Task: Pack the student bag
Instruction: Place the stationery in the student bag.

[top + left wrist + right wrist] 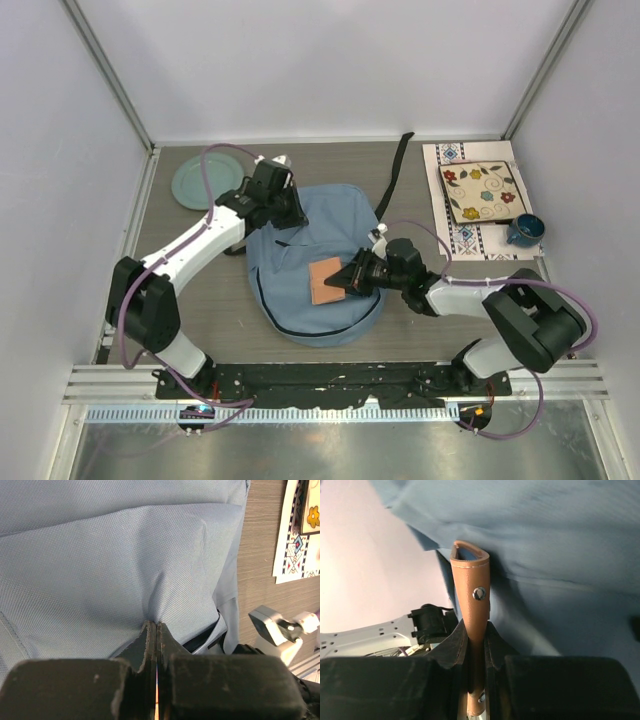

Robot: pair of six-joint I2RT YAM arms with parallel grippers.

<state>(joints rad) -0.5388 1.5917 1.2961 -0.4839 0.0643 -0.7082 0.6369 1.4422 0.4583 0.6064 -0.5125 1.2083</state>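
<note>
The student bag (310,265), a large blue-grey fabric backpack, lies flat in the middle of the table. My left gripper (285,215) is at its far left part, shut on a pinch of the bag's fabric (165,580), which puckers up at the left gripper's (156,626) tips. Over the bag's middle, my right gripper (350,278) is shut on a flat brown leather pouch (325,282). In the right wrist view the pouch (471,590) stands edge-on between the fingers of the right gripper (476,630), a metal snap on its side, with bag fabric (560,555) behind.
A pale green plate (205,183) sits at the back left. At the back right a patterned placemat (468,238) holds a square floral plate (482,190) and a blue mug (524,230). A black strap (397,175) runs from the bag toward the back wall.
</note>
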